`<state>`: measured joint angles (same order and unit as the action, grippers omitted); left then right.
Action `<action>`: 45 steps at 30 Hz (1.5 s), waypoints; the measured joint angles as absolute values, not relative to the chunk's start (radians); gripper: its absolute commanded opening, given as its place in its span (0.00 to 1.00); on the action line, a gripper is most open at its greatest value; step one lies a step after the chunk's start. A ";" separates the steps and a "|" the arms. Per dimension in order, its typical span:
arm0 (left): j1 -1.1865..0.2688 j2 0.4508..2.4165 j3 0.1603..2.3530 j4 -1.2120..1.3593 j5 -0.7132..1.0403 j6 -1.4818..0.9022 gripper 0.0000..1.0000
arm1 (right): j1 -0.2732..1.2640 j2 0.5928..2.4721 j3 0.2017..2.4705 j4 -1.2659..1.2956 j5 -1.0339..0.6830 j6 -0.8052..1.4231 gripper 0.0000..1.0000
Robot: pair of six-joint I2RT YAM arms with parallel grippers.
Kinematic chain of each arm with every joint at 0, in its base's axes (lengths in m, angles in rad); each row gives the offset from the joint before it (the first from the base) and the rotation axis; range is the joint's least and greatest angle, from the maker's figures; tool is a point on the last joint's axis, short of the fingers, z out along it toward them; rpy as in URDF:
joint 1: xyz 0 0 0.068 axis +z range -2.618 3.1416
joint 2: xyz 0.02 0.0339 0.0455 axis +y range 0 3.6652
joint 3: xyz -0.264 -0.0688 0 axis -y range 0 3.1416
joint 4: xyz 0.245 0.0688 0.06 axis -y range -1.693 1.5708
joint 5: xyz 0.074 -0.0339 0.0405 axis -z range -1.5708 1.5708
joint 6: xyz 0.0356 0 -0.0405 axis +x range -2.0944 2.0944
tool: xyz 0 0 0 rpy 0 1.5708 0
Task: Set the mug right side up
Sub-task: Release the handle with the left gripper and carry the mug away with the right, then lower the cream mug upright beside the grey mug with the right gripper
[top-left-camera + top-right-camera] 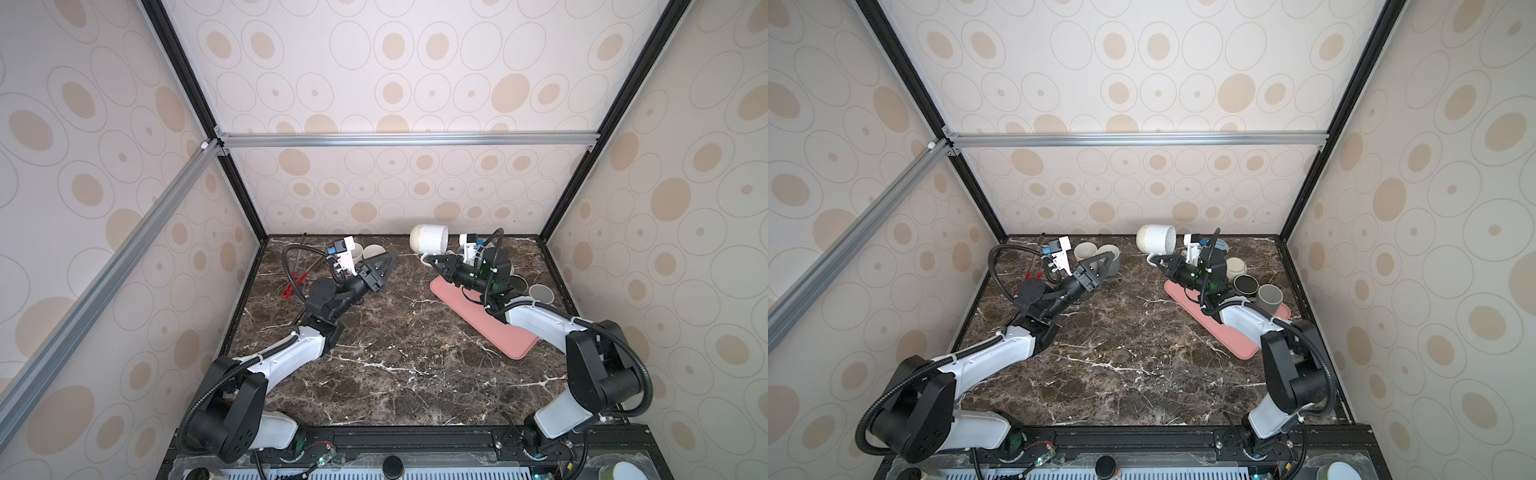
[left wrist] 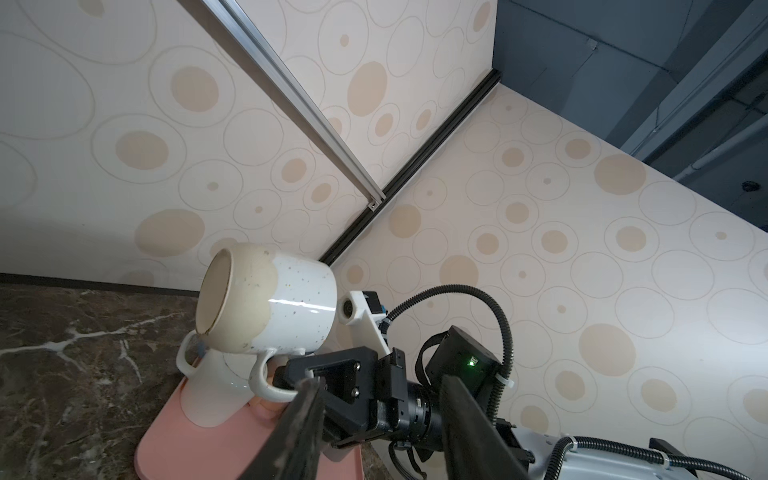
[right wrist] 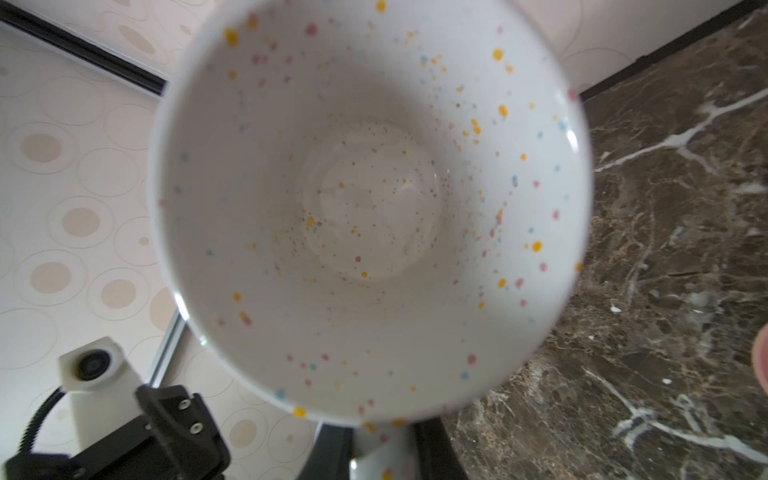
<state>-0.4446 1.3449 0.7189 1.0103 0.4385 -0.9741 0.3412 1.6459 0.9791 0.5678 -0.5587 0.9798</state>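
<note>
The mug (image 1: 430, 239) (image 1: 1156, 238) is white with coloured speckles and a beige base. It hangs in the air near the back wall, tipped on its side, with its base facing left and its handle underneath. My right gripper (image 1: 432, 262) (image 1: 1158, 259) is shut on that handle from the right. The right wrist view looks straight into the mug's empty inside (image 3: 365, 199), and the handle sits between the right gripper's (image 3: 382, 449) fingers. My left gripper (image 1: 388, 259) (image 1: 1109, 258) is open and empty, well left of the mug. The left wrist view shows the mug (image 2: 270, 307) from the side.
A pink mat (image 1: 490, 328) (image 1: 1225, 332) lies under the right arm, and a white cup (image 2: 212, 395) stands on it below the mug. Cups (image 1: 1271, 297) stand at the back right and two more cups (image 1: 1086, 251) at the back left. A red-handled tool (image 1: 291, 286) lies by the left wall.
</note>
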 measured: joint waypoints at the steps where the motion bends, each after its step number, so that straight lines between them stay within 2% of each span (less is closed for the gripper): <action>1: -0.437 1.333 0.719 0.990 0.438 -0.962 0.47 | 0.341 1.674 0.986 0.568 -0.556 0.981 0.00; 7: -0.381 1.253 0.719 0.822 0.414 -0.860 0.48 | 0.342 1.863 1.039 0.565 -0.541 0.994 0.00; 19: -0.292 1.200 0.715 0.638 0.379 -0.741 0.49 | 0.384 1.977 1.249 0.343 -0.437 0.838 0.00; 31: -0.253 1.168 0.681 0.595 0.382 -0.717 0.49 | 0.466 2.069 1.470 -0.075 -0.255 0.679 0.00; 45: -0.230 1.087 0.656 0.555 0.383 -0.713 0.50 | 0.550 2.219 1.852 -0.463 -0.017 0.488 0.00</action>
<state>-0.2302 1.0866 0.6556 0.5552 0.3832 -0.7132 0.5499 2.2189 1.8519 -0.4629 -0.0174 0.4885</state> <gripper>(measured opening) 0.504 0.183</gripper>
